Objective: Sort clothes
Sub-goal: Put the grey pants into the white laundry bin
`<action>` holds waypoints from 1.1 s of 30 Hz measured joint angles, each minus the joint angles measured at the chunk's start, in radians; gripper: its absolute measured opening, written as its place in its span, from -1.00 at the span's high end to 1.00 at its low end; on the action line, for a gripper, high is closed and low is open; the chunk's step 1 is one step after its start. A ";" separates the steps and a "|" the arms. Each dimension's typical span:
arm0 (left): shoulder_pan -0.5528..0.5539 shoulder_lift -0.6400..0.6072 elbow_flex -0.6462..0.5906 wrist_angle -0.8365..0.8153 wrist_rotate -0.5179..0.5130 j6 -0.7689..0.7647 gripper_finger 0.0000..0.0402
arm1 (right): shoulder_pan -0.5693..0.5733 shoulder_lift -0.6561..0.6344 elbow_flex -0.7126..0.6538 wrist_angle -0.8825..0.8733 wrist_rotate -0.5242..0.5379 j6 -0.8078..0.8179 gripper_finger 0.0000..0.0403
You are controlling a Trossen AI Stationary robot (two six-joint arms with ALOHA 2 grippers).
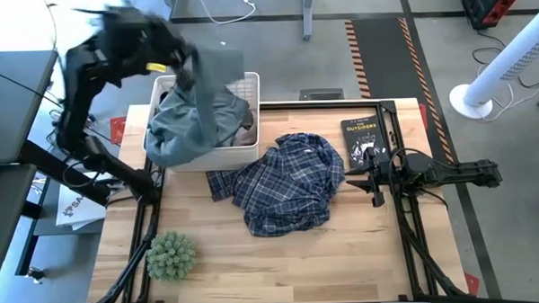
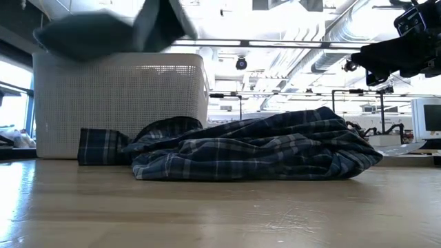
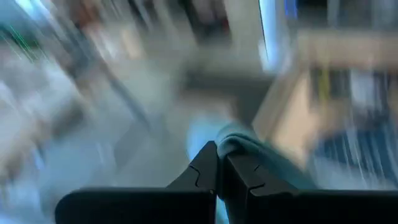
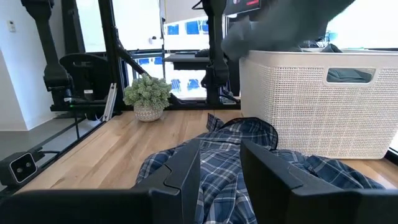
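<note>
Item one, grey-green T-shirt [image 1: 192,114]: pinched in my left gripper [image 3: 219,163], whose two fingers are pressed together on a fold of the cloth, as the left wrist view shows. I hold it raised above the white plastic basket [image 1: 252,157] at the table's far left, and the garment hangs down from my fingers, draping over the basket's rim and its left side; in the low view it shows as a dark mass [image 2: 110,27] above the basket wall [image 2: 124,103]. Item two, blue plaid shirt [image 1: 284,182]: lying crumpled on the wooden table [image 1: 345,257] just beside the basket, one sleeve reaching to the basket's front wall; nothing grips it. Item three, further cloth inside the basket, a brownish patch [image 1: 245,133] visible under the T-shirt; which garment it is I cannot tell. Item four, my right gripper [image 4: 221,165]: fingers parted, holding nothing, hovering above the table near the plaid shirt's right edge and pointed toward it. Item five, black book [image 1: 362,137]: flat on the table at the far right, beside my right arm. Item six, small green potted plant [image 1: 171,255]: standing at the near left of the table, apart from the clothes.
</note>
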 joint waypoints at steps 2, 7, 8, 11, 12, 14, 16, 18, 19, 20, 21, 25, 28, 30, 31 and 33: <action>0.060 0.013 -0.075 -0.173 0.031 0.010 1.00 | 0.000 0.000 0.000 0.000 0.000 0.000 0.44; 0.181 0.017 -0.428 -0.251 0.152 0.059 1.00 | 0.000 0.000 0.000 0.000 0.000 0.000 0.44; 0.200 0.016 -0.511 -0.220 0.147 0.071 1.00 | 0.000 0.000 0.000 0.000 0.000 0.000 0.44; 0.250 0.026 -0.764 -0.064 0.082 0.122 1.00 | 0.000 0.000 0.000 0.000 0.000 0.000 0.44; 0.268 0.037 -0.837 -0.019 0.077 0.130 1.00 | 0.000 0.000 0.000 0.000 0.000 0.000 0.44; 0.300 0.063 -0.971 0.055 0.098 0.131 1.00 | 0.000 0.000 0.000 0.000 0.000 0.000 0.44; 0.321 0.103 -1.081 0.110 0.148 0.104 1.00 | 0.000 0.000 0.000 0.000 0.000 0.000 0.44; 0.328 0.155 -1.151 0.127 0.165 0.076 1.00 | 0.000 0.000 0.000 0.000 0.000 0.000 0.44; 0.327 0.178 -1.169 0.122 0.152 0.064 0.99 | 0.000 0.000 0.000 0.000 0.000 0.000 0.44; 0.324 0.199 -1.179 0.116 0.123 0.042 0.97 | 0.000 0.000 0.000 0.000 0.000 0.000 0.44; 0.321 0.215 -1.177 0.103 0.083 0.015 0.94 | 0.000 0.000 0.000 0.000 0.000 0.000 0.44; 0.317 0.241 -1.069 0.018 0.025 0.008 0.77 | 0.000 0.000 0.000 0.000 0.000 0.000 0.44; 0.318 0.227 -0.871 -0.046 -0.006 0.005 0.61 | 0.000 0.000 0.000 0.000 0.000 0.000 0.44; 0.316 0.212 -0.718 -0.121 -0.020 -0.033 0.53 | 0.000 0.000 0.000 0.000 0.000 0.000 0.44; 0.313 0.204 -0.645 -0.160 -0.023 -0.067 0.49 | 0.000 0.000 0.000 0.000 0.000 0.000 0.44; 0.302 0.180 -0.505 -0.202 -0.014 -0.154 0.43 | 0.000 0.000 0.000 0.000 0.000 0.000 0.44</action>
